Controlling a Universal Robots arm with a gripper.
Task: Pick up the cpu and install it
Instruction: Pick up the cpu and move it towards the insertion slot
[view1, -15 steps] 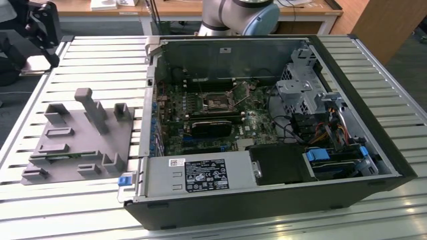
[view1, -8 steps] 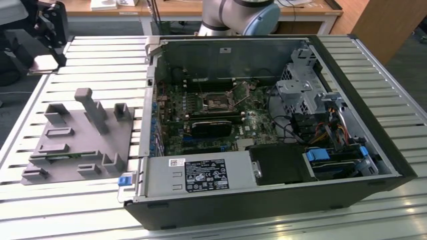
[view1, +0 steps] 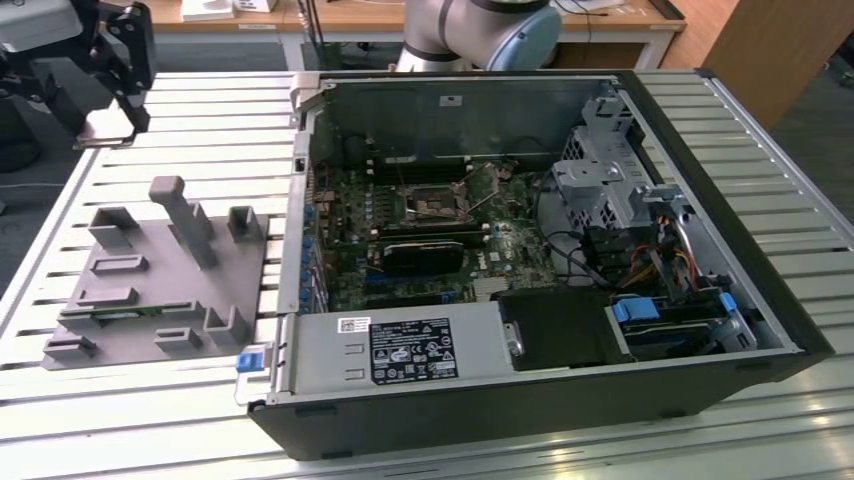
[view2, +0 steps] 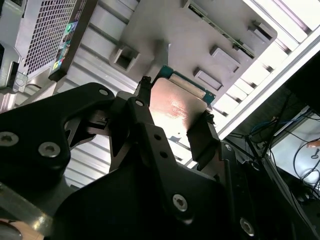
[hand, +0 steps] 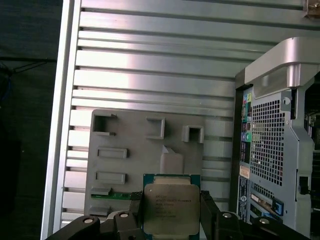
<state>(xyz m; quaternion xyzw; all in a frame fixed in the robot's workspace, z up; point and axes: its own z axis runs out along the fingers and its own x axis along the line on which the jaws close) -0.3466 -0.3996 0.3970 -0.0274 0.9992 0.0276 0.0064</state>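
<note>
The cpu (hand: 171, 207), a flat square chip with a silvery metal top and a green edge, sits between my black fingers in both wrist views; its top (view2: 177, 107) catches a pinkish light. My gripper (hand: 171, 212) is shut on it by two opposite edges. In the exterior view my gripper (view1: 110, 125) hangs high at the far left, above the slatted table and beyond the grey tray (view1: 147, 290). The square metal-framed socket (view1: 434, 205) lies on the motherboard inside the open computer case (view1: 534, 300), well to the exterior view's right of the gripper.
The grey tray (hand: 130, 165) has raised posts and slots, and a green-edged stick (hand: 112, 195) lies in one slot. The case's perforated rear panel (hand: 270, 145) stands beside the tray. The arm's base (view1: 481, 30) is behind the case. Cables and drive cages crowd the case's right side.
</note>
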